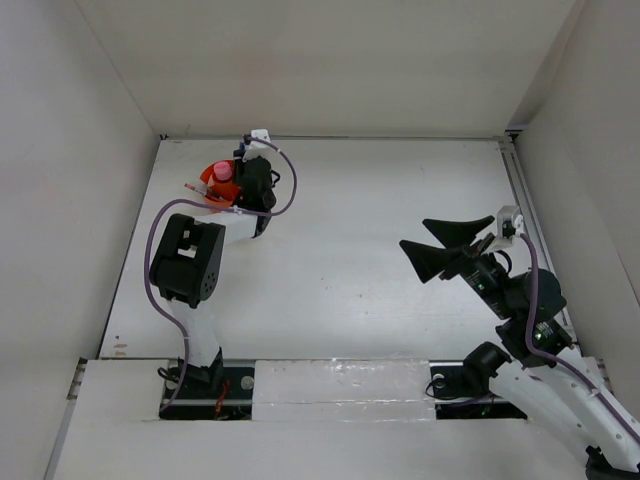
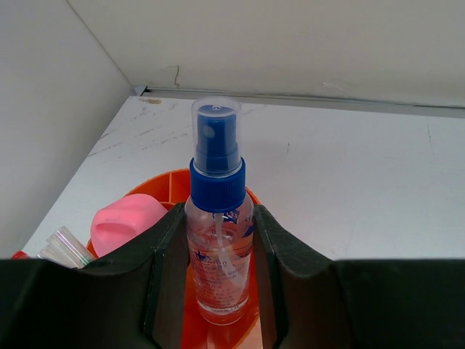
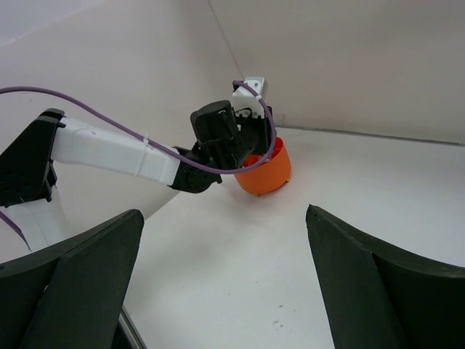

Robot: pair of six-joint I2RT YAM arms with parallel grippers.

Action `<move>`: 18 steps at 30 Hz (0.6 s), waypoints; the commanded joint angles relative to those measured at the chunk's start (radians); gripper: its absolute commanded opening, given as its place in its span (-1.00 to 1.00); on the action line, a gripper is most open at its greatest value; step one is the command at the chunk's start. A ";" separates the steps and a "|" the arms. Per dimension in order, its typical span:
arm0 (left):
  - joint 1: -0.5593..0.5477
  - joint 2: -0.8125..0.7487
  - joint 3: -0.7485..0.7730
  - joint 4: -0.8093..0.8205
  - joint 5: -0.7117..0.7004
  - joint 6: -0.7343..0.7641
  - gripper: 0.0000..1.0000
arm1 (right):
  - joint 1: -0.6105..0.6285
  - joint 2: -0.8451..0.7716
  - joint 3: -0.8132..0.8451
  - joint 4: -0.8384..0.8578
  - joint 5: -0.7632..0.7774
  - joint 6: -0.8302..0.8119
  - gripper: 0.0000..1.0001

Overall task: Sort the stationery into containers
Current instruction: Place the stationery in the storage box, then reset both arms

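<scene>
My left gripper [image 2: 219, 218] is shut on the clear blue-capped bottle [image 2: 216, 182], holding it upright by its body. The bottle's base is down inside the round orange tub [image 2: 163, 183]. A pink-capped bottle [image 2: 127, 222] stands in the tub to the left, beside a clear ribbed piece [image 2: 65, 247]. From above, the tub [image 1: 207, 174] sits at the table's far left, partly hidden by the left gripper [image 1: 250, 180]. The pink cap [image 1: 222, 173] and a red pen [image 1: 195, 187] show there. My right gripper [image 1: 416, 233] hangs open over the right half of the table, holding nothing. Its wrist view shows the tub [image 3: 265, 174] far off.
The left wall and back wall meet close behind the tub [image 2: 138, 91]. The left arm [image 3: 109, 149] stretches across the left of the right wrist view. A metal rail [image 1: 520, 200] runs along the table's right edge.
</scene>
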 commanded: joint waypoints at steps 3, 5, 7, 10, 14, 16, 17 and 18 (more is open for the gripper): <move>0.000 -0.033 -0.023 0.084 -0.018 -0.008 -0.27 | 0.008 -0.008 0.008 0.028 0.006 -0.002 1.00; 0.000 -0.033 -0.024 0.084 -0.009 -0.008 -0.22 | 0.008 -0.008 -0.001 0.028 0.006 -0.002 1.00; 0.000 -0.033 -0.033 0.094 -0.009 -0.008 -0.13 | 0.008 -0.008 -0.001 0.028 0.006 -0.002 1.00; 0.000 -0.033 -0.033 0.103 -0.018 -0.008 0.00 | 0.008 -0.008 -0.001 0.028 0.015 -0.002 1.00; -0.021 -0.067 -0.033 0.114 -0.018 0.001 0.08 | 0.008 -0.008 -0.001 0.028 0.015 -0.002 1.00; -0.036 -0.097 -0.033 0.123 -0.018 0.029 0.08 | 0.008 -0.008 -0.001 0.028 0.015 -0.002 1.00; -0.046 -0.110 -0.033 0.123 -0.018 0.029 0.08 | 0.008 -0.008 -0.001 0.028 0.015 -0.002 1.00; -0.046 -0.122 -0.033 0.123 -0.008 0.029 0.10 | 0.008 -0.008 -0.001 0.028 0.015 -0.002 1.00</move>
